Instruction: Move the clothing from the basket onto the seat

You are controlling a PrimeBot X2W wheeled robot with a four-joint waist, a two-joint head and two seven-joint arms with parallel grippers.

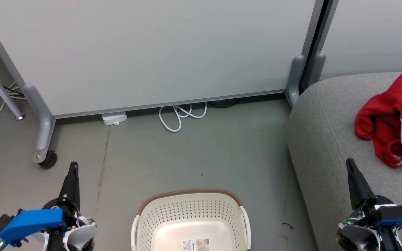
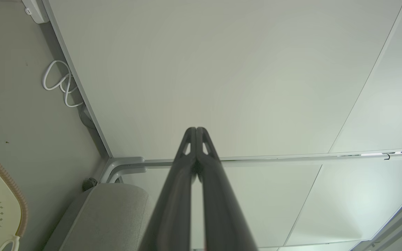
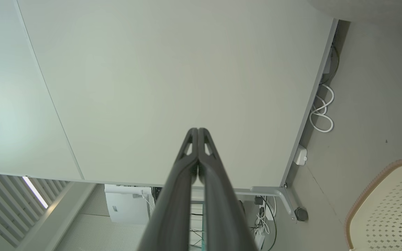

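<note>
Grey floor (image 1: 201, 157), clothing (image 1: 386, 118) (crumpled) on seat (image 1: 326, 139), beyond closed right gripper (image 1: 349, 163)

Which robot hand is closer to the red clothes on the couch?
Right. The right gripper hangs by the couch just below the clothing in the head view; the left gripper is far across, past the basket.

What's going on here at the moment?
Nothing is being handled right now. The red and white clothing lies in a heap on the grey seat, at the robot's right. The basket stands on the floor in front of the robot; what shows of its inside holds just a paper label. The left fingers and right fingers are shut on nothing, one on each side of the basket.
</note>
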